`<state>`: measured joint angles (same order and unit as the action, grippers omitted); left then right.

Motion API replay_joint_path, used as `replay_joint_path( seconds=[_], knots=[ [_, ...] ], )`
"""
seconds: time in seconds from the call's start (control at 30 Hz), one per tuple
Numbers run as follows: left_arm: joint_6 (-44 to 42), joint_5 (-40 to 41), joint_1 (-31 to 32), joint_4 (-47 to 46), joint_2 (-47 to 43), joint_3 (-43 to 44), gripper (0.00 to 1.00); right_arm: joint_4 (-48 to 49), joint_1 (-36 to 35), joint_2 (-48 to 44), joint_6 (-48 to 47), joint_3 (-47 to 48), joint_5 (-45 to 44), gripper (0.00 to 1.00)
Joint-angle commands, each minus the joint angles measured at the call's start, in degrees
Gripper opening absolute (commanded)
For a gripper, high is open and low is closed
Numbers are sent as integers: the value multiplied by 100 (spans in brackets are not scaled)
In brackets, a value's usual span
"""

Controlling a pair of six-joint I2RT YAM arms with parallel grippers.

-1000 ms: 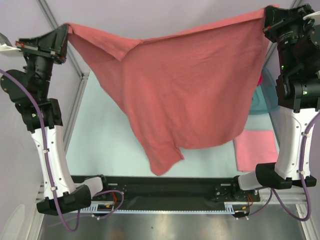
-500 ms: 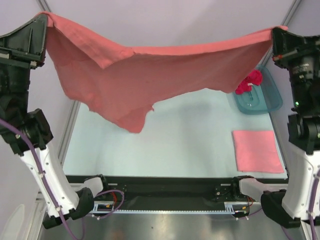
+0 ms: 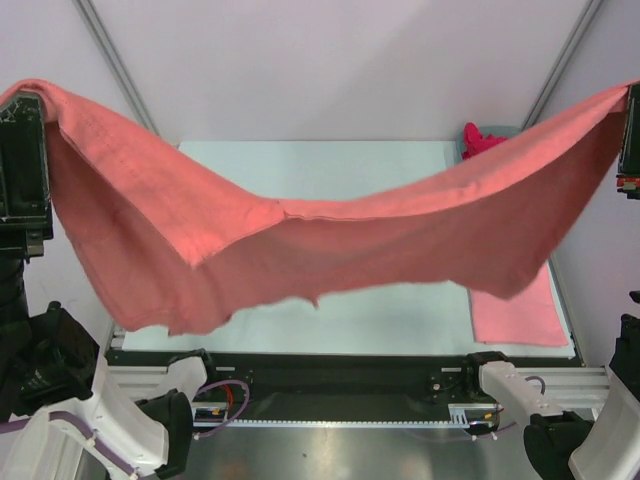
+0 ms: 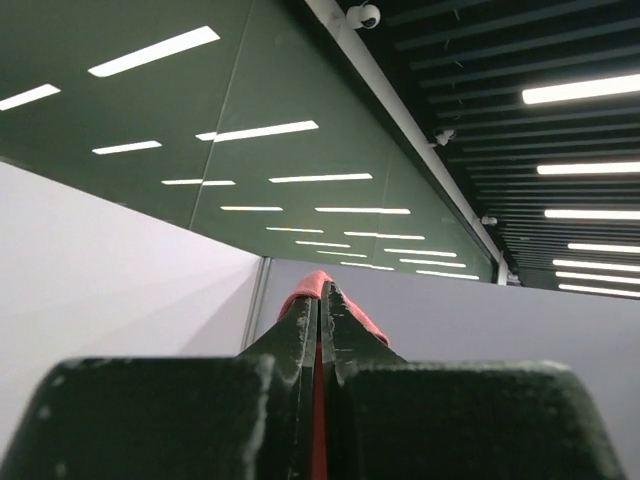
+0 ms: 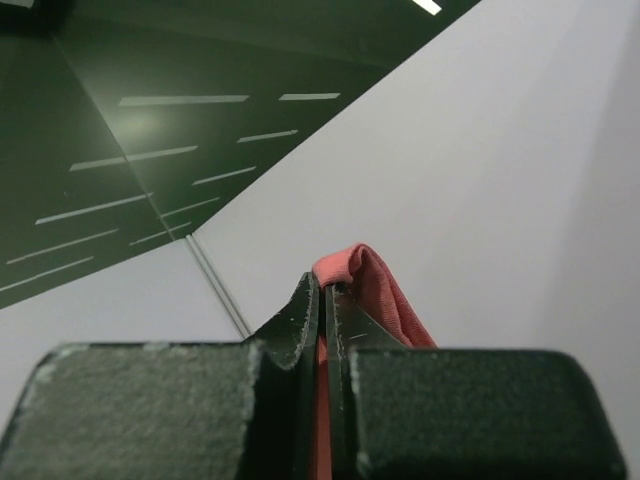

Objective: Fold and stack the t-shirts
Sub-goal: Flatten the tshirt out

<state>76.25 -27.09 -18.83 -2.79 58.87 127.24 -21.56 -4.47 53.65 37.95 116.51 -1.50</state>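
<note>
The salmon shirt [image 3: 330, 240] sags in mid-air above the table [image 3: 320, 165], strung between both arms. The left gripper [image 4: 320, 300] pinches one end tight and the right gripper [image 5: 322, 290] the other. A folded pink shirt [image 3: 520, 315] lies near right, and a magenta shirt [image 3: 480, 138] lies far right.

Pale grey walls [image 3: 330, 60] rose behind and beside the pale green table [image 3: 330, 165], with ceiling strip lights [image 4: 258, 131] mounted above it.
</note>
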Motion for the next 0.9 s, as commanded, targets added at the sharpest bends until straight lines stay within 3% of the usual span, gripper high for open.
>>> replay_joint_path(
  seconds=[0.0,0.17,0.3,0.37,0.6,0.63,0.7,0.87],
  knots=[
    [-180,186,-59,235,151,-295,0,511,8,40,37,-153,-228,0],
    [-558,345,-59,305,-86,-1541,0,1012,25,470,1,-821,-325,0],
    [-532,468,-59,-774,-218,-3708,0,1838,16,856,133,-1866,-202,0],
    [-672,608,-16,-1144,-157,-4319,0,2564,16,1120,160,-2517,-106,0],
    [-1631,1127,635,-2251,693,-6813,0,4570,-255,3140,-253,-3538,369,0],
    [-1752,1153,687,-2766,852,-7018,0,4747,-282,3735,-314,-3556,422,0],
    [-2060,1406,854,-2903,1517,-7274,0,5292,-291,4300,-402,-3547,606,0],
    [-2079,926,855,-3684,3610,-6749,0,5812,-291,6460,-412,-2679,1107,0]
  ],
)
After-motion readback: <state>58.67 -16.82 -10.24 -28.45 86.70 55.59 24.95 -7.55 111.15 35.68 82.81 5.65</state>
